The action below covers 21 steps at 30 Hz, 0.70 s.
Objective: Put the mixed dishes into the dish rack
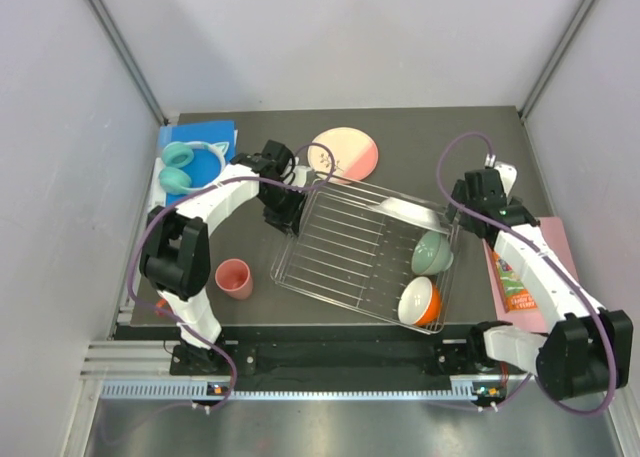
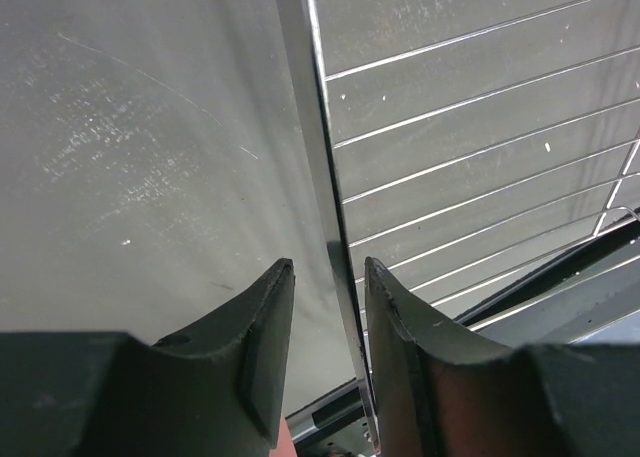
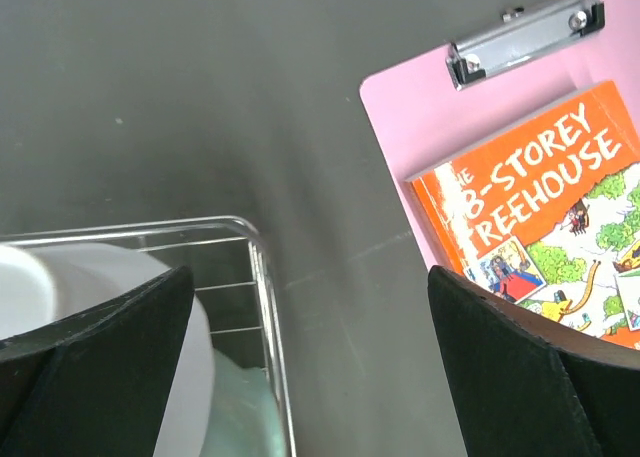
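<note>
Rack (image 1: 340,242): sits mid-table (image 1: 420,137), skewed, between the two arms; the grey tabletop shows through its thin bars.
White plate (image 1: 408,211): inside the rack at its far right corner, standing on edge.
Mint bowl (image 1: 432,252): inside the rack against the right rim, tilted, just on the near side of the white plate.
Orange bowl (image 1: 420,302): inside the rack at its near right corner, tilted so that the white inside shows.
Pink plate (image 1: 345,154): flat on the table outside the rack, just beyond its far left corner.
Cup (image 1: 234,277): upright on the table, left of the rack and apart from it, near the left arm.
Left gripper (image 2: 330,347): at the rack's left end, pointing down, its fingers (image 2: 265,347) astride the rim (image 2: 335,277).
Left jaws: only narrowly parted. The rim runs between them, close against one finger with a sliver of space to the other, so it is not clamped.
Right gripper (image 3: 320,362): over bare table beside the rack's far right corner, between rack and clipboard (image 3: 410,117).
Right jaws: spread wide, holding nothing.
Clipboard: pink, at the table's right side, with an orange book (image 3: 540,197) lying on it below the metal clip.
Blue board (image 1: 210,135): at the far left corner, with the teal and white headphones resting on it.
</note>
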Motion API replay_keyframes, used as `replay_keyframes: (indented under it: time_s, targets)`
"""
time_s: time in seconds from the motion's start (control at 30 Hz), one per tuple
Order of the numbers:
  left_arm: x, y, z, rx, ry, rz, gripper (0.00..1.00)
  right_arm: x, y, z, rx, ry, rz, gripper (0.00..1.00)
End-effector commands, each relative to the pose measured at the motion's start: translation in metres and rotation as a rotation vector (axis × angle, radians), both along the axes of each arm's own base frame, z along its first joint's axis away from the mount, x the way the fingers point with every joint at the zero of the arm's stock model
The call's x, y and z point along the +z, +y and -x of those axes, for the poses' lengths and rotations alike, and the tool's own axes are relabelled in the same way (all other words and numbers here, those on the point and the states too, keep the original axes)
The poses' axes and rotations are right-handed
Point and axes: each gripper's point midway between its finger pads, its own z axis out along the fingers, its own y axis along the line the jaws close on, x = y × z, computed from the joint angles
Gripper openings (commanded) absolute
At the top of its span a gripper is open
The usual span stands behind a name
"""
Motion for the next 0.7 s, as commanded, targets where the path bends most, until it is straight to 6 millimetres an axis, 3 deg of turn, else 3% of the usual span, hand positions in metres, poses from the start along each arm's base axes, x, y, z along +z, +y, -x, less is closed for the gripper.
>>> replay_keyframes:
  time_s: [0.0,0.17,0.47,0.67]
  targets:
    - [0.011,0.0,-0.009,-0.005,-0.035,0.004,0.4,-0.01,-0.01,-0.005,-0.022,0.045,0.017,1.0]
    - [0.01,0.004,-0.005,-0.018,-0.042,-0.008,0.39,-0.018,-0.018,-0.021,-0.06,0.064,0.007,1.0]
    - [-0.009,0.013,0.01,-0.05,0.0,-0.043,0.37,0.0,-0.009,-0.065,-0.043,0.003,-0.036,1.0]
    - [-0.019,0.016,0.026,-0.086,0.063,-0.045,0.36,-0.008,-0.007,-0.07,-0.034,0.022,-0.036,1.0]
